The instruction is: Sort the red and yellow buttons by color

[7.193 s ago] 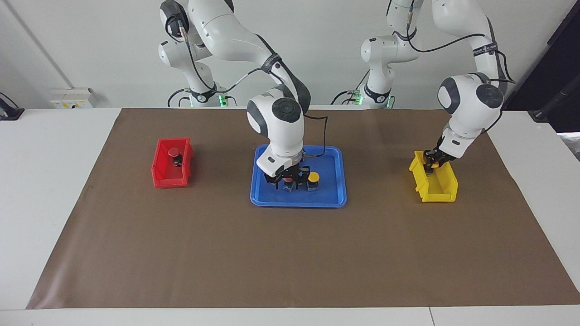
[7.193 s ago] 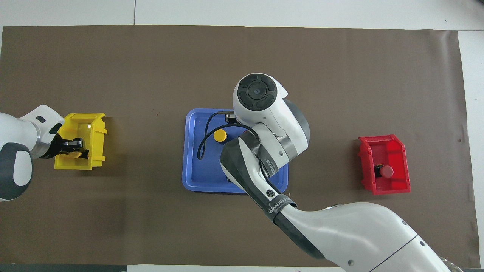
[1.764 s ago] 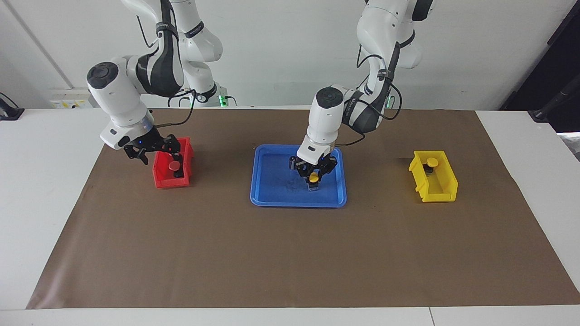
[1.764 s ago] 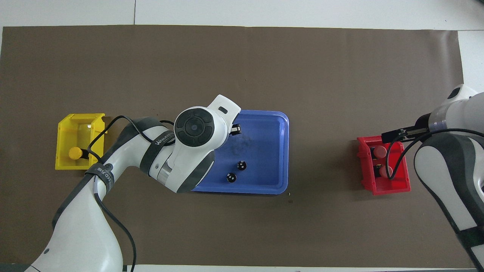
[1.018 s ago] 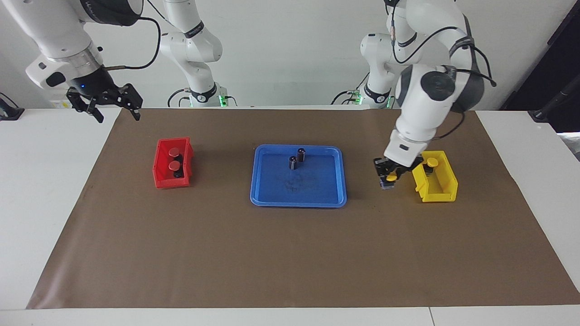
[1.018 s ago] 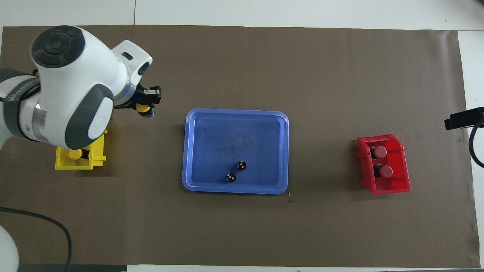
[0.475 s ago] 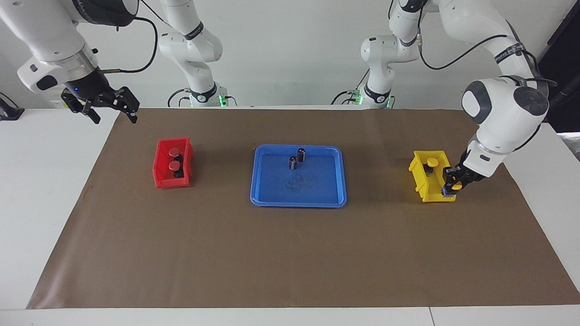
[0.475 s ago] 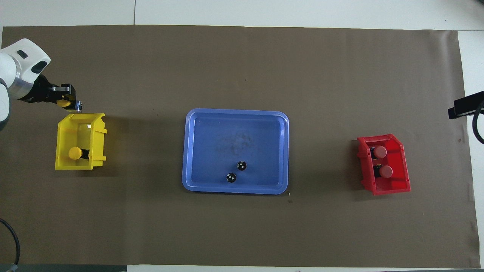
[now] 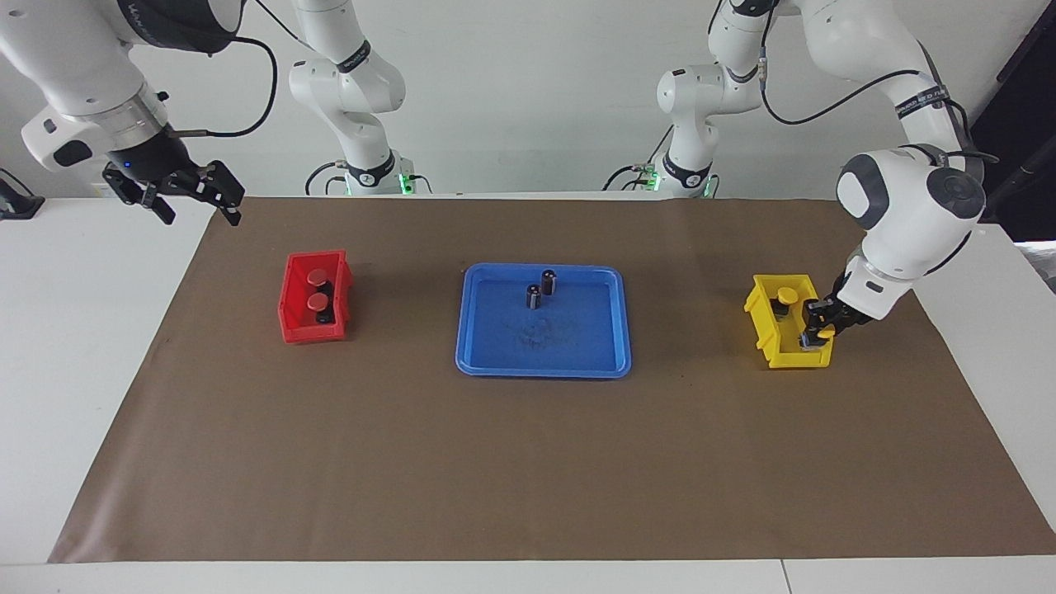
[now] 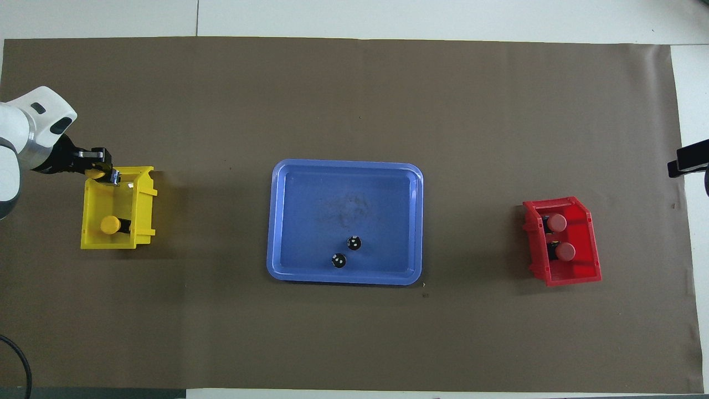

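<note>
Yellow button, the last one unsorted, hangs clenched in the left gripper, over the end of the yellow bin that lies farthest from the robots. In the overhead view that is the bin's twelve o'clock end; the other yellow button already sits in the same bin toward six o'clock. Both red buttons rest in the red bin at the right arm's end of the table. Two dark cylinders stand in the blue tray mid-table and are not part of the sort.

The held button appears close to the bin's end wall, so I judge the safest drop comes after nudging it a little toward six o'clock, into the open floor between wall and settled button, then lowering before letting go, so it cannot bounce over the rim or tip its neighbour.

The right gripper waits with its fingers spread and empty, raised over the table's corner near the red bin.
</note>
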Controlling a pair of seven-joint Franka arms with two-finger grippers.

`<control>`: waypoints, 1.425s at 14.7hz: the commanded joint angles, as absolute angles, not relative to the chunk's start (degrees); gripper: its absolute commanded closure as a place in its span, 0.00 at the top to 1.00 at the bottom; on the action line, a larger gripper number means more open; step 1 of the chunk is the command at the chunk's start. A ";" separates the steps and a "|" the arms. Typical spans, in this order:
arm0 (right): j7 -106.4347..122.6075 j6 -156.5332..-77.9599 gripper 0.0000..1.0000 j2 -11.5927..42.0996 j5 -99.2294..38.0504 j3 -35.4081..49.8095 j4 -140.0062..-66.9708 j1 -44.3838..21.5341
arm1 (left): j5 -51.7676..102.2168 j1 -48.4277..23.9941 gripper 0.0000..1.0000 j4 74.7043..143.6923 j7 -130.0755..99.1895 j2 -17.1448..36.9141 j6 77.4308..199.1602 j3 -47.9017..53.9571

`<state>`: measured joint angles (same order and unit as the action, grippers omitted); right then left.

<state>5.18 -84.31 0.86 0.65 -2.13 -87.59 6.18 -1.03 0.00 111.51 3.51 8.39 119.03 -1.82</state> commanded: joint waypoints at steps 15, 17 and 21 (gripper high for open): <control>5.10 -83.85 1.00 0.26 0.88 -1.76 -88.51 6.24 | -0.35 -0.26 0.56 113.14 4.48 7.38 120.18 -1.32; 4.92 -83.85 1.00 0.26 0.88 -1.67 -88.51 6.07 | -0.35 -0.26 0.62 110.23 4.48 6.77 115.60 -1.32; 4.92 -83.85 1.00 0.26 0.79 -1.23 -88.51 5.98 | -0.35 0.00 0.77 109.77 4.74 3.00 113.12 -1.23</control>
<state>5.18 -84.16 0.86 0.65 -1.79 -87.75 5.76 -1.03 -0.20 109.49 3.54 5.66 115.29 -1.22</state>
